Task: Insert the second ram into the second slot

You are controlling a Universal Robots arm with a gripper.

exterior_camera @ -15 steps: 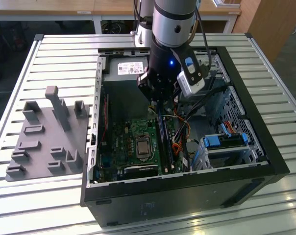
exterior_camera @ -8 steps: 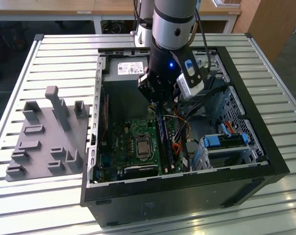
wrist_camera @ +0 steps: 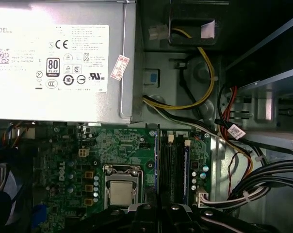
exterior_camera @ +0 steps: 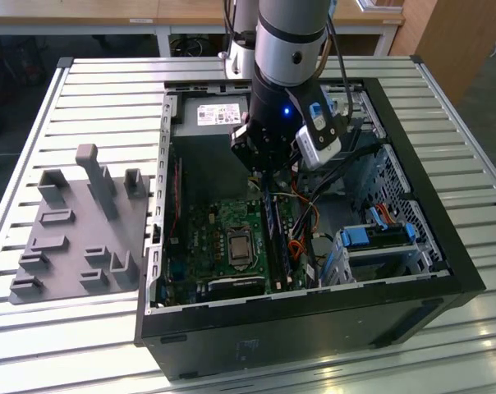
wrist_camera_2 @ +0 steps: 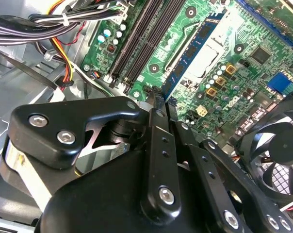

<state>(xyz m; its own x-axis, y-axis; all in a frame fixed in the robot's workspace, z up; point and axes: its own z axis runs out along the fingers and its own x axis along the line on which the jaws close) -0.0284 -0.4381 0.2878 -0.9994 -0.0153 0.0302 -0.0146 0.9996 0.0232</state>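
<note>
Seating step, I judge; your gripper (wrist_camera_2: 162, 102), jaws clenched, has its tips at the near end of the memory stick (wrist_camera_2: 190, 53), standing on edge near the black slots (wrist_camera_2: 137, 39), at 6 o'clock from it in the exterior view; finishing calls for straight downward pressure; the power supply (wrist_camera: 64, 12) bears a white label (wrist_camera: 59, 58).

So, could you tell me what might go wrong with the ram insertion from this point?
The gripper sits at one end of the second ram, so pushing there might seat it tilted. The neighbouring slots lie close alongside, so a slight offset could hit the wrong one. The cable bundle beside them could snag the arm.
</note>
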